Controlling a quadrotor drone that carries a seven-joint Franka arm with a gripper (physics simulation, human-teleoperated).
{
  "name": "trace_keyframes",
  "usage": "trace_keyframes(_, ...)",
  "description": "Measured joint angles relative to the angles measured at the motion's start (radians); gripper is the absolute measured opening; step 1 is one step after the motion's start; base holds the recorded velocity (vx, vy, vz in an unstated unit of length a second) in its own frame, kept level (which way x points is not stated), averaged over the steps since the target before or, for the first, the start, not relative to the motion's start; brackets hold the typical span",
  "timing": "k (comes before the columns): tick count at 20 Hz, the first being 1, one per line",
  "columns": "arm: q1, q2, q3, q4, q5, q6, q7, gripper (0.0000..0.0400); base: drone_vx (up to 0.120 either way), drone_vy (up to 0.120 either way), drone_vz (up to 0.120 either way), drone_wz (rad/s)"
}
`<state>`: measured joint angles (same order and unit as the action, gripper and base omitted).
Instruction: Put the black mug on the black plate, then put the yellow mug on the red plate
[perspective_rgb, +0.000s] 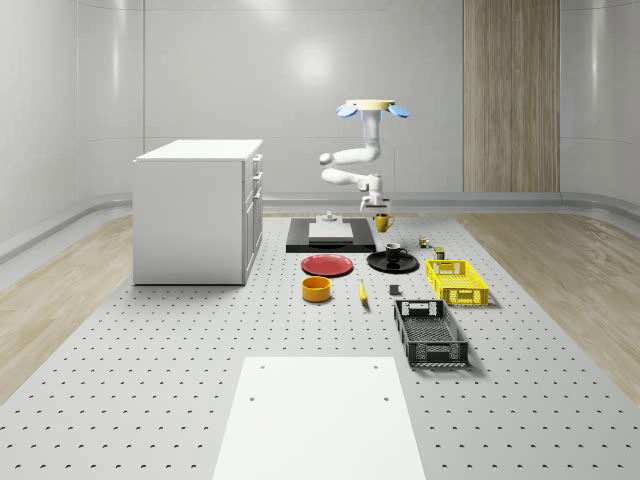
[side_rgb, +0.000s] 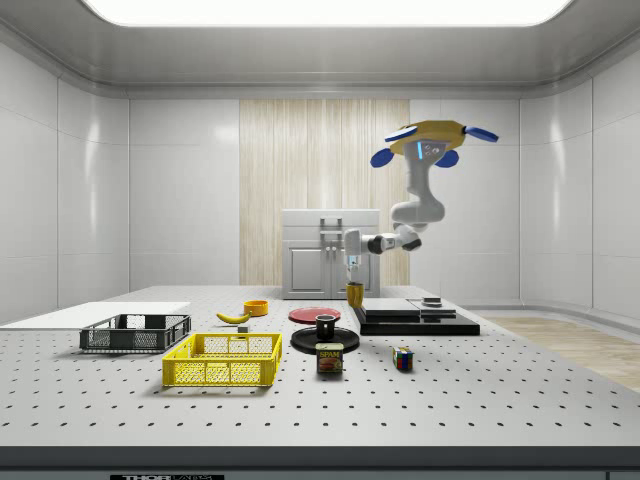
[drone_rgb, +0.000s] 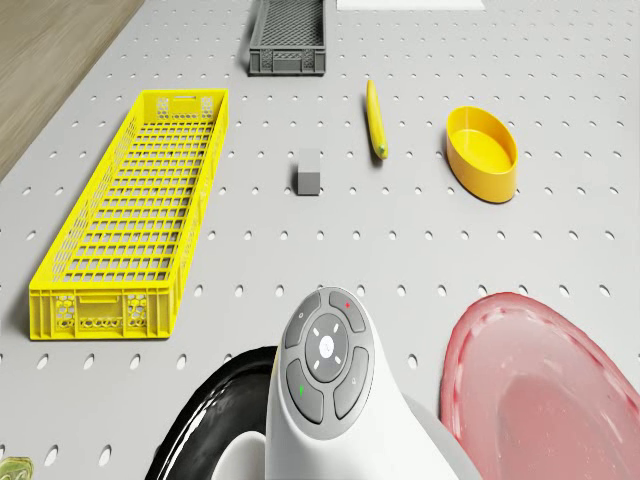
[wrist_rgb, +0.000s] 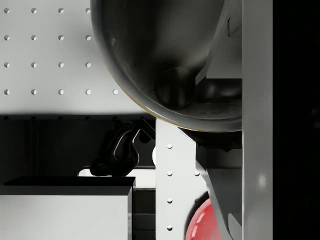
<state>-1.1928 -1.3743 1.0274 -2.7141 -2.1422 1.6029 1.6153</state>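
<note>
The yellow mug (perspective_rgb: 383, 222) is held above the table beside the black platform (perspective_rgb: 331, 236); the gripper (perspective_rgb: 373, 207) closes on its rim — the black mug (perspective_rgb: 393, 251) rests on the black plate (perspective_rgb: 392, 263) (red plate (perspective_rgb: 327, 265) adjacent); the drone (perspective_rgb: 372, 108) hovers above.

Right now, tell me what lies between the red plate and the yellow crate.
In the whole-scene view, the black plate, with the black mug standing on it, lies between the red plate and the yellow crate.
</note>
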Motion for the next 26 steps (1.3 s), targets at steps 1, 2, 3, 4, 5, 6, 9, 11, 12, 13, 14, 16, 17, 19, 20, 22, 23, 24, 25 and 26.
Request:
trace_keyframes(1,0.0,0.0,0.0,0.0,0.0,0.0,0.0,0.011,0.12,-0.12,0.0,0.0)
trace_keyframes(2,0.0,0.0,0.0,0.0,0.0,0.0,0.0,0.011,0.12,-0.12,0.0,0.0)
trace_keyframes(3,0.0,0.0,0.0,0.0,0.0,0.0,0.0,0.011,0.12,-0.12,0.0,0.0)
trace_keyframes(4,0.0,0.0,0.0,0.0,0.0,0.0,0.0,0.011,0.12,-0.12,0.0,0.0)
trace_keyframes(5,0.0,0.0,0.0,0.0,0.0,0.0,0.0,0.011,0.12,-0.12,0.0,0.0)
trace_keyframes(6,0.0,0.0,0.0,0.0,0.0,0.0,0.0,0.011,0.12,-0.12,0.0,0.0)
trace_keyframes(9,0.0,0.0,0.0,0.0,0.0,0.0,0.0,0.011,0.12,-0.12,-0.107,0.0)
trace_keyframes(11,0.0,0.0,0.0,0.0,0.0,0.0,0.0,0.011,0.12,-0.12,-0.12,0.0)
trace_keyframes(12,0.0,0.0,0.0,0.0,0.0,0.0,0.0,0.011,0.12,-0.12,-0.04,0.0)
trace_keyframes(13,0.0,0.0,0.0,0.0,0.0,0.0,0.0,0.011,0.12,-0.12,0.0,0.0)
trace_keyframes(14,0.0,0.0,0.0,0.0,0.0,0.0,0.0,0.011,0.12,-0.12,0.0,0.0)
trace_keyframes(16,0.0,0.0,0.0,0.0,0.0,0.0,0.0,0.011,0.12,-0.12,0.0,0.0)
trace_keyframes(17,0.0,0.0,0.0,0.0,0.0,0.0,0.0,0.011,0.12,-0.12,0.0,0.0)
trace_keyframes(19,0.0,0.0,0.0,0.0,0.0,0.0,0.0,0.011,0.12,-0.12,0.0,0.0)
trace_keyframes(20,0.0,0.0,0.0,0.0,0.0,0.0,0.0,0.011,0.12,-0.12,0.0,0.0)
trace_keyframes(22,0.0,0.0,0.0,0.0,0.0,0.0,0.0,0.011,0.12,-0.12,0.0,0.0)
trace_keyframes(23,0.0,0.0,0.0,0.0,0.0,0.0,0.0,0.011,0.12,-0.12,0.0,0.0)
trace_keyframes(24,0.0,0.0,0.0,0.0,0.0,0.0,0.0,0.011,0.12,-0.12,0.0,0.0)
trace_keyframes(25,0.0,0.0,0.0,0.0,0.0,0.0,0.0,0.011,0.12,-0.12,0.0,0.0)
trace_keyframes(26,0.0,0.0,0.0,0.0,0.0,0.0,0.0,0.011,0.12,-0.12,0.0,0.0)
